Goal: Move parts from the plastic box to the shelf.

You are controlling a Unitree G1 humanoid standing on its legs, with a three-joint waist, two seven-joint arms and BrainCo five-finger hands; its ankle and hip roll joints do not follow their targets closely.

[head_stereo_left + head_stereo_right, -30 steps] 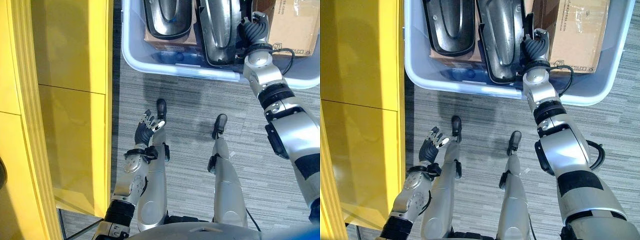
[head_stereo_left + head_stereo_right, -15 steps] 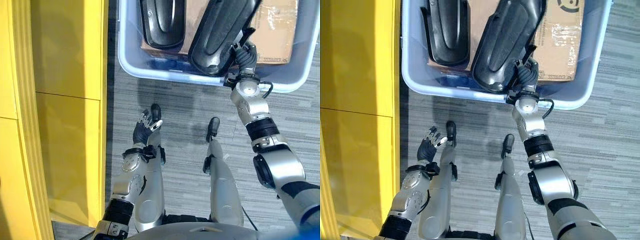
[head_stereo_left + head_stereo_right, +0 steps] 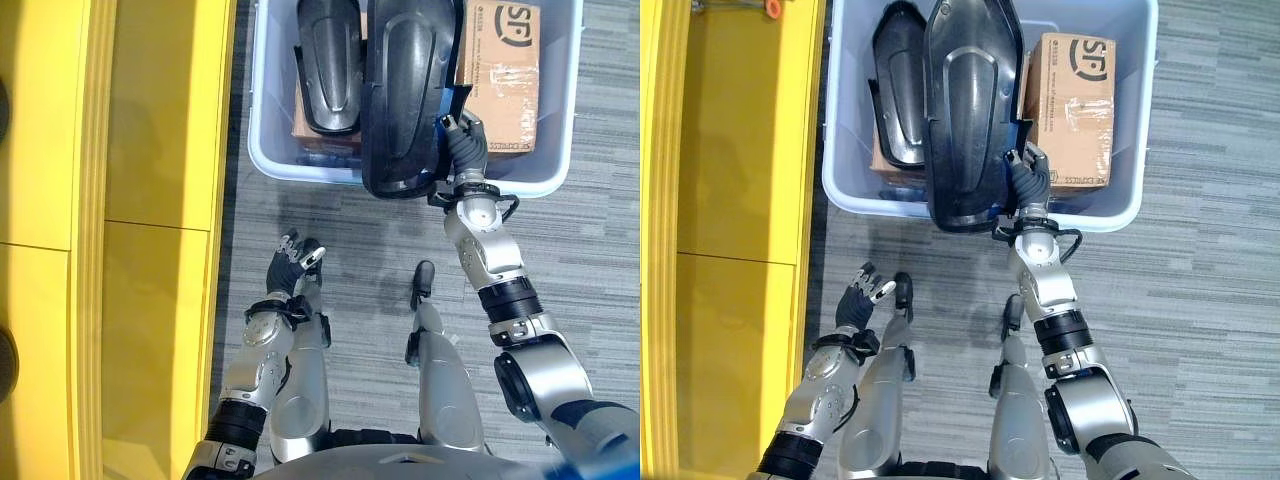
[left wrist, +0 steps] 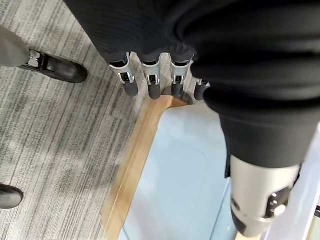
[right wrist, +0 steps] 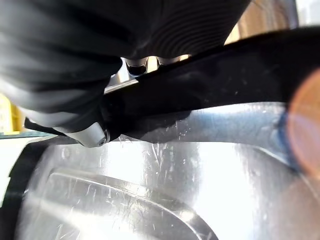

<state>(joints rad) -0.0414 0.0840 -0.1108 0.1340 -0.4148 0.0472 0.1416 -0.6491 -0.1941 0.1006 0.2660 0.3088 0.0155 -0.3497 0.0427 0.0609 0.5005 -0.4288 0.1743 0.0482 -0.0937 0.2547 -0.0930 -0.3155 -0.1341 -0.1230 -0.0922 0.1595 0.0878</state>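
Observation:
My right hand [image 3: 462,150] is shut on the edge of a large black moulded part [image 3: 405,90], which hangs raised over the near rim of the pale blue plastic box [image 3: 262,150]. In the right wrist view the part's dark rim [image 5: 225,65] runs across just past the fingers curled on it. A second black part [image 3: 330,60] lies inside the box on its left side. My left hand [image 3: 288,265] hangs low beside the yellow shelf [image 3: 150,150], holding nothing; its fingers [image 4: 150,85] are straight.
A brown cardboard carton [image 3: 500,70] fills the right side of the box, and another lies under the second part. The yellow shelf runs along the whole left side, with a dark round thing [image 3: 5,360] at its edge. Grey carpet lies between shelf and box.
The right hand has lifted the black part up out of the box and swung it toward the near rim. The camera has shifted, showing more of the box. The left hand stays put.

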